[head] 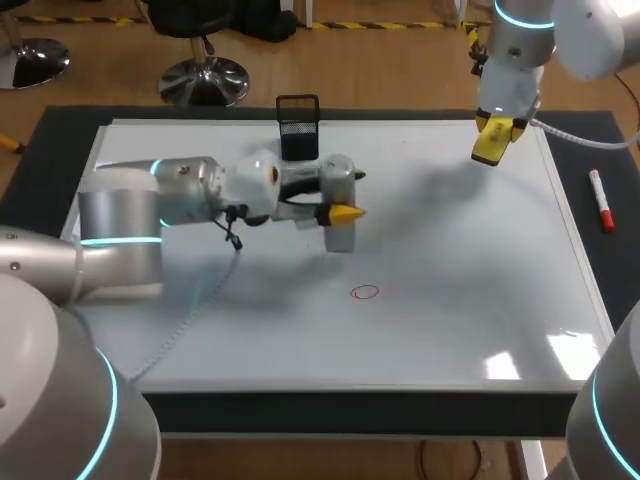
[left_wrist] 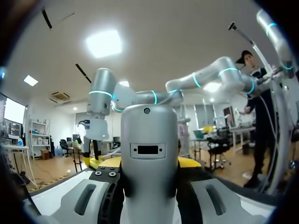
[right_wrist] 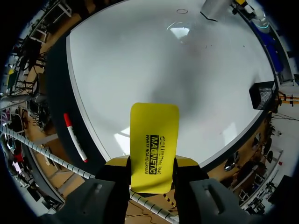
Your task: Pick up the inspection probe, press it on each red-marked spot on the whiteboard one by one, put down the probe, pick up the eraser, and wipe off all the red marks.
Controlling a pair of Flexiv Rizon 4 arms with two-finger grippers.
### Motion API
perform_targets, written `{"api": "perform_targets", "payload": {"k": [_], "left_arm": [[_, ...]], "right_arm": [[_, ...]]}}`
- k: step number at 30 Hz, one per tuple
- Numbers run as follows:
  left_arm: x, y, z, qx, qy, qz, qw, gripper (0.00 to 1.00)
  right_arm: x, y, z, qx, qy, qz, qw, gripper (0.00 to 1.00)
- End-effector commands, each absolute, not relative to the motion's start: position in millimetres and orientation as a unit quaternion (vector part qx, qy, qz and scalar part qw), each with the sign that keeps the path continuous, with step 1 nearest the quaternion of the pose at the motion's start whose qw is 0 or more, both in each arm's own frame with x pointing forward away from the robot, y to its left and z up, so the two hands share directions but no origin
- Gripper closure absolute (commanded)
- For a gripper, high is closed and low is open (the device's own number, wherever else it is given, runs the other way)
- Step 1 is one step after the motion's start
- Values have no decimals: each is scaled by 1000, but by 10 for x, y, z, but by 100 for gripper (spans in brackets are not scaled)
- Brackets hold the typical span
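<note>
- Currently, left claw clamps the upright inspection probe; right claw clamps the eraser.
- Red mark lies on the probe's near side, closer to the left claw.

Your head camera sits above and behind the robot and looks down on the whole whiteboard, from near edge to far edge. Your left wrist camera rides low over the board and faces almost level across it. The probe stands close in front of it, with the right arm beyond, which the head view shows too. Your right wrist camera hangs high over the far right corner, looking down past the eraser. It shares the red circle, marker and black holder with the head view.
</note>
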State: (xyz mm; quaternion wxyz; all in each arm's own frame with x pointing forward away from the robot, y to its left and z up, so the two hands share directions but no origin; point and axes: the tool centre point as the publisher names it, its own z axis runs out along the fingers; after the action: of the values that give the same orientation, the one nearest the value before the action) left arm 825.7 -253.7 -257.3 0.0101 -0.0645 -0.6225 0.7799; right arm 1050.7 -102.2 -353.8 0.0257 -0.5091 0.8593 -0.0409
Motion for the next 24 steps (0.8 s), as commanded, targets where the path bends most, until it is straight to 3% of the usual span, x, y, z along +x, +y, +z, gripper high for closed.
{"api": "perform_targets", "payload": {"k": [1,24], "left_arm": [[8207,-2649,-2618,-72,-618,783,24,100],[7739,-2811,-2783,-68,-610,785,86,100]], "right_arm": [[10512,-1025,-3529,-510,859,-42,25,100],[10512,-1025,-3529,-510,859,-42,25,100]]}}
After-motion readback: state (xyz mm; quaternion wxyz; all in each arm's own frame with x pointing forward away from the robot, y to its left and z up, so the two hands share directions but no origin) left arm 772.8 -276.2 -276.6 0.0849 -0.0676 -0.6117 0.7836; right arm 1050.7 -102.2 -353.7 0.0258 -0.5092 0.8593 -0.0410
